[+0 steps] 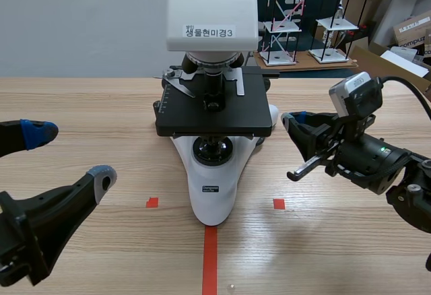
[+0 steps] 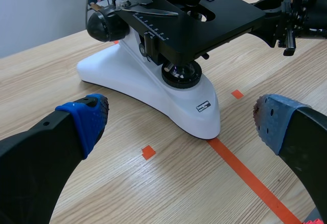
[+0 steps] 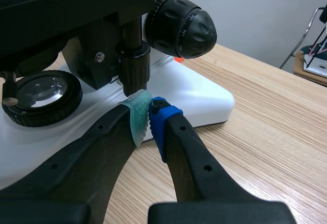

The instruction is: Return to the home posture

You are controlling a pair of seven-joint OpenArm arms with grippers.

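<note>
A white microscope (image 1: pixel 213 197) with a black stage (image 1: pixel 214 112) stands mid-table. My left gripper (image 1: pixel 67 155) hangs open low at the left, well short of the microscope; in the left wrist view its blue pads (image 2: pixel 89 116) spread wide with the white base (image 2: pixel 153 88) ahead of them. My right gripper (image 1: pixel 295 120) is shut on nothing, its tip close to the stage's right edge. In the right wrist view the shut right gripper (image 3: pixel 149 112) sits just below the hanging stage knob (image 3: pixel 134 63), over the white base (image 3: pixel 194 93). The right gripper (image 2: pixel 273 19) also shows beside the stage.
A large black focus knob (image 3: pixel 179 27) juts out above my right fingers. The round light lens (image 3: pixel 43 93) sits in the base under the stage. White shelf models (image 1: pixel 286 19) and cardboard boxes (image 1: pixel 411 32) stand beyond the table's far right edge.
</note>
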